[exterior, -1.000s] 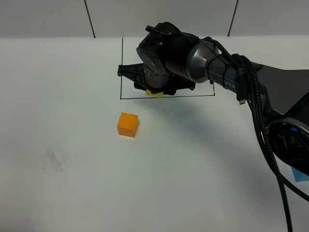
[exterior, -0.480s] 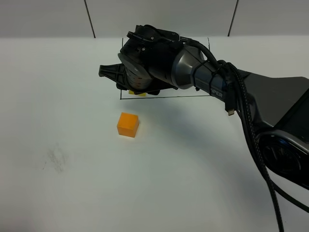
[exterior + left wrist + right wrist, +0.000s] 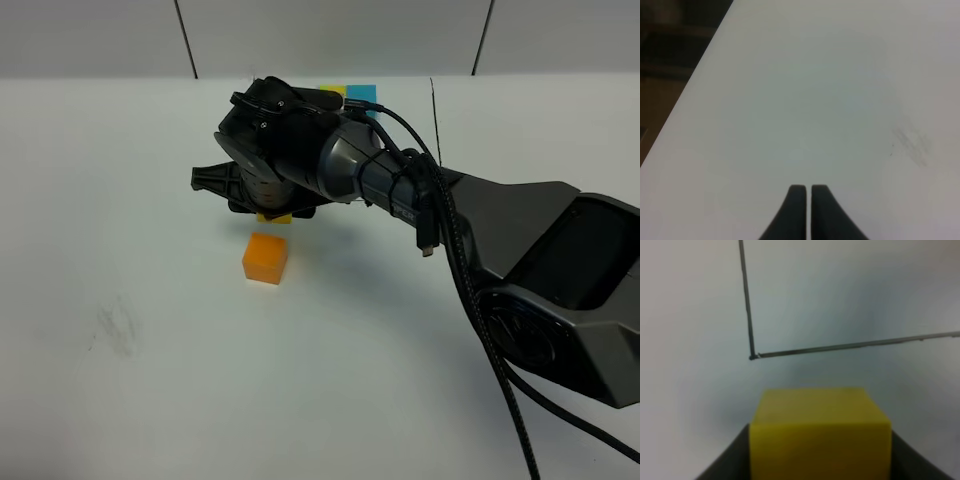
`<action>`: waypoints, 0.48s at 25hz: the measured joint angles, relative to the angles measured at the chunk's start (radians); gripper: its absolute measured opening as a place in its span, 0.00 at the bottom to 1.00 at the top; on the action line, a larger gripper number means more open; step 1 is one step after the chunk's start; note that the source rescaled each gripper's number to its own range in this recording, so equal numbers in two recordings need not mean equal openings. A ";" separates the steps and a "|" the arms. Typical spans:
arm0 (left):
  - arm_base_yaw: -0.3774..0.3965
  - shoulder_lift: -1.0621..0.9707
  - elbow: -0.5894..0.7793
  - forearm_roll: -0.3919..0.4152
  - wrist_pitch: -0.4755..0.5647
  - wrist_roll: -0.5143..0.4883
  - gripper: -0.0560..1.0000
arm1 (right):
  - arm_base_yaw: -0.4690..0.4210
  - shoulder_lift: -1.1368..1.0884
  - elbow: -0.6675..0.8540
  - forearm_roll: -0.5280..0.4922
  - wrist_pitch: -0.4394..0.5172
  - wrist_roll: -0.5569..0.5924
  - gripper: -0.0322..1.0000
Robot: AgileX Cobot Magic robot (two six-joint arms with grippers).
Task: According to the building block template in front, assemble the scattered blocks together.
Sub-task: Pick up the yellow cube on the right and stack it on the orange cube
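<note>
Since one second ago the long black right arm (image 3: 520, 230) has swung away from the thin black drawn frame (image 3: 745, 300) and come towards the small matte orange cube (image 3: 265, 257), carrying the small matte yellow cube (image 3: 275, 217) with it.

The white worktop (image 3: 120, 380) carries everything. The right arm reaches across it to a place just behind the orange cube. Well behind the orange cube, at the far edge, a part of the building block template (image 3: 350, 92) shows above the arm: one yellow and one blue cube side by side. Its orange cube is hidden by the arm.

The orange cube lies flat and alone. The right claw (image 3: 272, 210) pinches the yellow cube between its dark fingers (image 3: 727, 465), close behind the orange cube; I cannot tell whether it already rests on the worktop. The light blue cube is not found in any view.

The left claw (image 3: 806, 189) has its tips pressed together with nothing between them, over bare worktop, away from the orange cube.

As I judge, the coming move depends on one relation: the orange cube lies straight in front of the right claw, on the camera side, very near. The cubes have equal sides, so no long axis matters, only that the two faces meet squarely. The right arm is clearly the nearer one.
</note>
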 joint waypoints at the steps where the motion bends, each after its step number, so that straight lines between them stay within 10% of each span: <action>1: 0.000 0.000 0.000 0.000 0.000 0.000 0.06 | 0.000 0.004 0.000 0.000 0.007 0.002 0.48; 12: 0.000 0.000 0.000 0.000 0.000 0.000 0.06 | 0.003 0.011 -0.002 0.003 0.020 0.030 0.48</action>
